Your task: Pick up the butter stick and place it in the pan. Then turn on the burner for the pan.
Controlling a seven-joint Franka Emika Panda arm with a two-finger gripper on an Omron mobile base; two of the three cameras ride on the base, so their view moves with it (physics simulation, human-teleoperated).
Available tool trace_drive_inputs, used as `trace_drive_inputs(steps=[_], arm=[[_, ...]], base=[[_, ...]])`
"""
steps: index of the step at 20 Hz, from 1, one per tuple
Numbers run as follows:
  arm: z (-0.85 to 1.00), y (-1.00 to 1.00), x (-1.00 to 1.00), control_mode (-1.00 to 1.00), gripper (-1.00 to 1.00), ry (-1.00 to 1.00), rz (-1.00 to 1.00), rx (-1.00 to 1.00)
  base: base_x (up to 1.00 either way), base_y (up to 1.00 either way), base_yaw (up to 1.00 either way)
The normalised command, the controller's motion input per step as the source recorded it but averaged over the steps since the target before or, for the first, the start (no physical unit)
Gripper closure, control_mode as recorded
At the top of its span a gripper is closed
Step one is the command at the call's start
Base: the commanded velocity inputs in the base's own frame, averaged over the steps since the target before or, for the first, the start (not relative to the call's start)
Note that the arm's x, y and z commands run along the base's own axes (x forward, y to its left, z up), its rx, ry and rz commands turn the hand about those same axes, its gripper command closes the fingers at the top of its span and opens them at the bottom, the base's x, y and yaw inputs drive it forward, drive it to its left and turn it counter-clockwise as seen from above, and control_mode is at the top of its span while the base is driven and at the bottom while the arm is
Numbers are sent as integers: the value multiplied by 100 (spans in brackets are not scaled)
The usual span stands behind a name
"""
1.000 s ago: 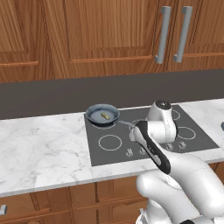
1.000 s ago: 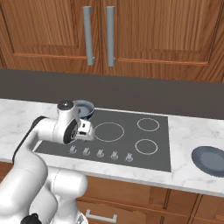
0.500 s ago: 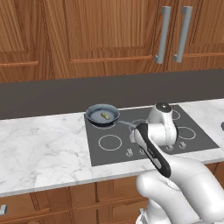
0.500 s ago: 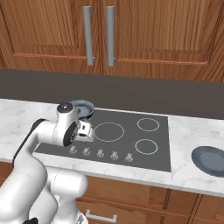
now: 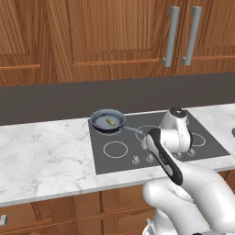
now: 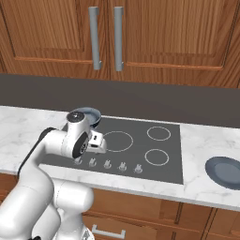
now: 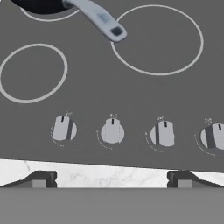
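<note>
1. A simulated kitchen is shown: wooden cabinets above, a marble counter (image 5: 46,160) with a dark glass cooktop (image 5: 137,160) set into it.
2. The butter stick (image 5: 110,121) is seen lying inside the pan (image 5: 107,120), on the cooktop's rear left ring (placement looks done).
3. It is a tiny pale yellow-tan oblong, far smaller than the bluish-grey pan; it is judged light, soft and slippery, best taken across its short sides.
4. The pan's slim grey handle (image 7: 98,18) is pointed toward the right, across the cooktop.
5. The gripper (image 7: 111,183) is held released, jaws wide with nothing between them, above the knob row (image 7: 112,131); a knob turn is judged next.
6. A dark plate (image 6: 226,171) is seen far right.
</note>
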Motion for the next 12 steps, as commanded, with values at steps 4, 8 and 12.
trace_drive_inputs(steps=[4,8,12], arm=[[0,-4,0,-100,-100,0,0,0],[0,0,0,-100,-100,0,0,0],[0,0,0,-100,-100,0,0,0]], base=[[0,0,0],[0,0,0],[0,0,0]])
